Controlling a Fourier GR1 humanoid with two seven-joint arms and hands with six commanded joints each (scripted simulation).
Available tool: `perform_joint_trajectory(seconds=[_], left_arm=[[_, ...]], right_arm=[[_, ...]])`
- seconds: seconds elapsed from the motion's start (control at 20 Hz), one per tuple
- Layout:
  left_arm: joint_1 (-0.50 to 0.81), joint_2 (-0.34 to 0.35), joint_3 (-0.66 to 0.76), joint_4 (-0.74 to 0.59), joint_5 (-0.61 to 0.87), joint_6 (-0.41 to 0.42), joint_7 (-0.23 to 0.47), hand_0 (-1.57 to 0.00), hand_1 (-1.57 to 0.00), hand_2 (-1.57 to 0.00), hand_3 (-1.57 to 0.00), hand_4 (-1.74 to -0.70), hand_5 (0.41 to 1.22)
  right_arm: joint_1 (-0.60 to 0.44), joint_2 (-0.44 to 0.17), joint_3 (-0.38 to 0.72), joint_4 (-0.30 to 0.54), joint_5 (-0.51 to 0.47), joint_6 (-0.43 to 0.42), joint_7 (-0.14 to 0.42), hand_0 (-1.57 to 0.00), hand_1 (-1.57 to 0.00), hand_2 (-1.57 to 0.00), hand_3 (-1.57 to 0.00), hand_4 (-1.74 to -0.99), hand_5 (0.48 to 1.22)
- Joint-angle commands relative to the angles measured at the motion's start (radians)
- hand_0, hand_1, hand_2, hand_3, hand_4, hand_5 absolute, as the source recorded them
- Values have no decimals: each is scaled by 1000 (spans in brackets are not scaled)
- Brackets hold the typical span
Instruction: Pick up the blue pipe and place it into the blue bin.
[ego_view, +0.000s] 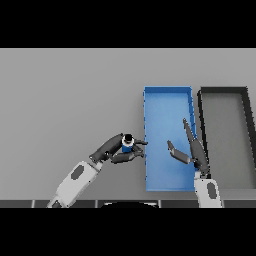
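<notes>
Partly hidden, blue pipe (127, 145) sits inside left hand (114, 149) fingers (131, 156).

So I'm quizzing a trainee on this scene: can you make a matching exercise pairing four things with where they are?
Things:
1. blue pipe
2. blue bin
3. dark bin
4. right robot hand

Places:
A. far right of the table
B. over the blue bin
C. held in the left robot hand
D. just left of the dark bin

Pairs: 1-C, 2-D, 3-A, 4-B

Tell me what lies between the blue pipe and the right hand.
In the head view, only the blue bin's near wall and bare floor lie between the blue pipe, held by the left hand, and the right hand.
</notes>
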Motion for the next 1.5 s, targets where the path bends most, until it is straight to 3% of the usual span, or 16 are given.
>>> perform_joint_trajectory(seconds=[0.0,0.1,0.4,0.5,0.65,0.75,0.95,1.15,1.3,1.45], left_arm=[[9,4,-6,-12,-6,4,4,-1564,-1565,-1565,-1443,-1727,1219],[-9,-3,-6,-3,-11,5,50,-1566,-1567,-1567,-1440,-1728,1219],[1,-6,3,-6,-44,-4,59,-1570,-1570,-1570,-1442,-1730,1220],[21,0,2,-20,-45,-20,42,-1570,-1570,-1570,-1440,-1730,1220],[21,-13,12,-12,-50,-25,45,-1571,-1571,-1571,-1441,-1731,1221],[28,-14,12,-19,-53,-35,45,-1571,-1571,-1571,-1442,-1731,1221],[12,-22,25,-20,-66,-44,46,-1571,-1571,-1571,-1444,-1731,1221],[2,-37,33,6,-90,-54,57,-1571,-1571,-1571,-1442,-1730,1221],[19,-32,36,-17,-95,-67,51,-1571,-1571,-1571,-1440,-1730,1221],[33,-39,31,-29,-96,-84,57,-1571,-1571,-1571,-1439,-1730,1221]], right_arm=[[1,4,1,0,-9,6,-12,1,1,1,1,-1273,688],[-29,-4,-1,21,-21,27,0,1,1,1,1,-1271,688],[-130,-50,-9,113,-72,131,1,1,1,1,1,-1243,687],[-143,-49,-5,111,-86,149,-26,1,1,1,1,-1213,684],[-164,-69,-36,79,-281,298,-29,1,1,1,1,-1231,620],[-212,-98,-48,40,-411,368,62,1,1,1,1,-1254,554],[-285,-169,-8,-72,-650,497,217,1,1,1,1,-1326,507],[-388,-213,60,-137,-749,573,305,1,1,1,1,-1340,499],[-464,-208,106,-163,-767,574,356,1,1,1,1,-1328,486],[-518,-179,145,-156,-742,605,357,1,1,1,1,-1318,490]])
